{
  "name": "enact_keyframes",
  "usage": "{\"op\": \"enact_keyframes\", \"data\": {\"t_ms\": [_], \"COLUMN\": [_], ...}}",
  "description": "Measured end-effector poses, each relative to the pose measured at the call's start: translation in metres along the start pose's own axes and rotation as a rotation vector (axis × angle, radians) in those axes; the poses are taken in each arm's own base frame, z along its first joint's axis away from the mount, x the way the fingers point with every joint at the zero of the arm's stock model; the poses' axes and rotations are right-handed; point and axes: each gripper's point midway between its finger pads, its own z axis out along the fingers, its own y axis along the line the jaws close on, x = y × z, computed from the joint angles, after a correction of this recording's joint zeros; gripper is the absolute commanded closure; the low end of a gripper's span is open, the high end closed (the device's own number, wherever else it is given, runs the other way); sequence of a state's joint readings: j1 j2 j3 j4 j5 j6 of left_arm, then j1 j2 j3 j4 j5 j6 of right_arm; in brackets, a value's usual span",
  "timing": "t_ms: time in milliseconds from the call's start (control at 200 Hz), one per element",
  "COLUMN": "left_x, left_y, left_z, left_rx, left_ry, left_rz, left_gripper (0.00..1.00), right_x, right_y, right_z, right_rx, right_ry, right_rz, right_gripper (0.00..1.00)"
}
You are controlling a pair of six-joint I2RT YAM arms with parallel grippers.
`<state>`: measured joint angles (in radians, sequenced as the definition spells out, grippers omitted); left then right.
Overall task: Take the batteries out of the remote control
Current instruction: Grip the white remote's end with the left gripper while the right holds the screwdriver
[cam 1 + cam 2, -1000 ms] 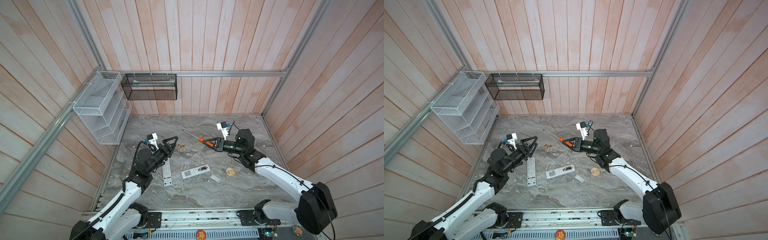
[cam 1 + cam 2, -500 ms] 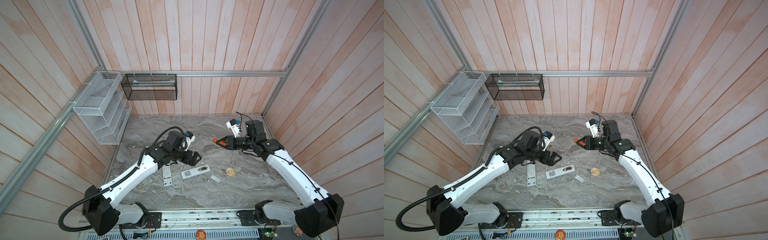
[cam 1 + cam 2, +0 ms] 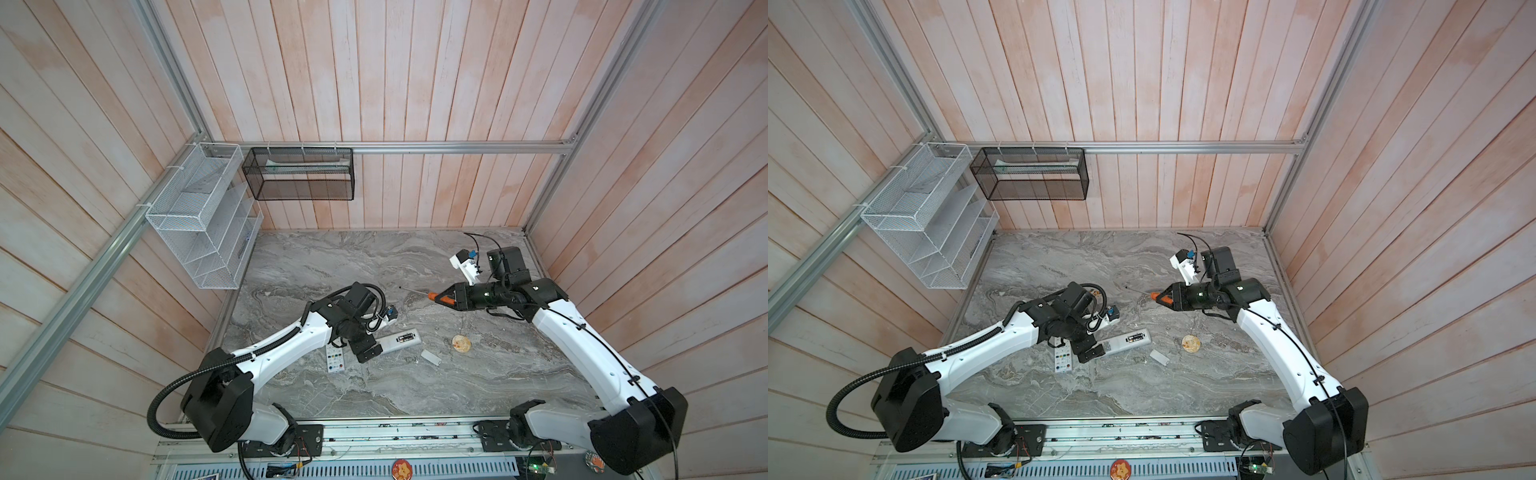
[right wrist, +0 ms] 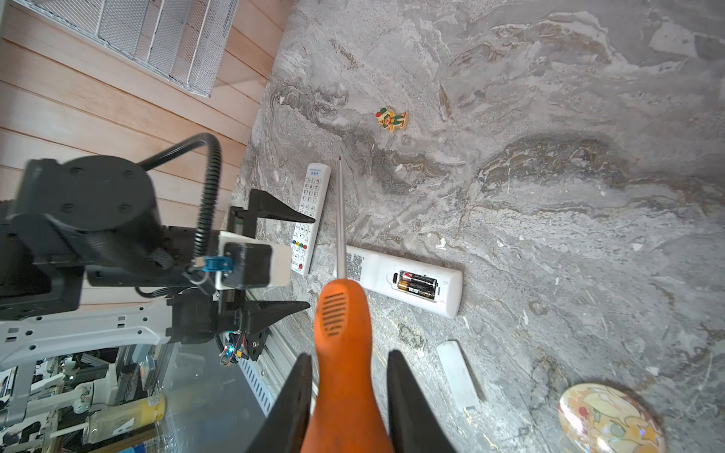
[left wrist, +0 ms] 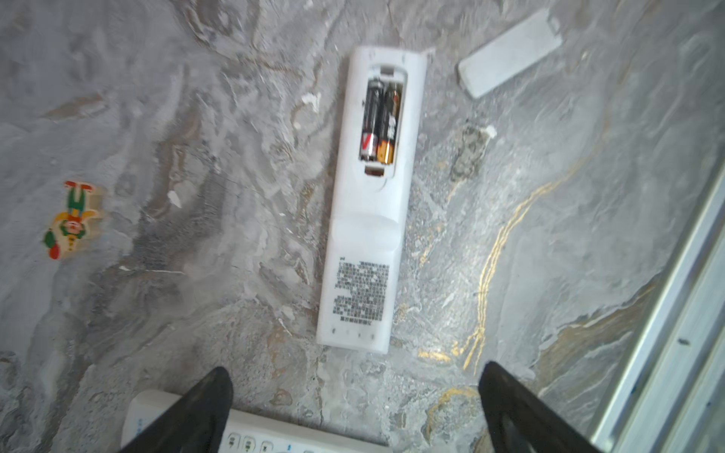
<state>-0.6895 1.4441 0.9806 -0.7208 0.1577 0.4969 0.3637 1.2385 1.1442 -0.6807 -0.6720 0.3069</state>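
Left wrist view: we record a long white plastic remote control [image 5: 365,219] lying face down on the grey veined stone-look tabletop [image 5: 569,196], its back compartment uncovered. Two slim black cylindrical batteries [image 5: 378,125] with gold-coloured ends sit side by side inside that compartment. A flat white rectangular cover [image 5: 510,53] lies apart from the remote, near its battery end. The left end effector [image 5: 355,370] stands spread wide, its black tapered fingers [image 5: 196,412] empty, near the remote's label end. The label print is too blurred to read. A second white push-button remote [image 5: 251,435] is partly hidden behind one finger and cut off by the frame edge. Right wrist view: the right end effector [image 4: 350,355] is pinching the ribbed orange handle of a thin-shafted screwdriver [image 4: 341,313]. In both top views the left arm hides part of each remote.
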Motion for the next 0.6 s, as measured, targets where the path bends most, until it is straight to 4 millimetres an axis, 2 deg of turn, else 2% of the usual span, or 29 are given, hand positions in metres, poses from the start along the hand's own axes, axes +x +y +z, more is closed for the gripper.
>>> {"op": "enact_keyframes", "data": {"t_ms": [210,600], "left_x": [0.011,0.022], "left_y": [0.003,0.015], "left_z": [0.028,0.053], "left_rx": [0.002,-0.035], "left_ry": [0.039,0.104], "left_rz": [0.078,0.118], "left_gripper": [0.03,0.05], "right_x": [0.003,0.009], "right_y": [0.0,-0.001], "right_z": [0.0,0.002], "right_rx": [-0.007,-0.016], "right_ry": [0.004,0.012], "right_rz": [0.002,0.009], "right_gripper": [1.0,1.0]}}
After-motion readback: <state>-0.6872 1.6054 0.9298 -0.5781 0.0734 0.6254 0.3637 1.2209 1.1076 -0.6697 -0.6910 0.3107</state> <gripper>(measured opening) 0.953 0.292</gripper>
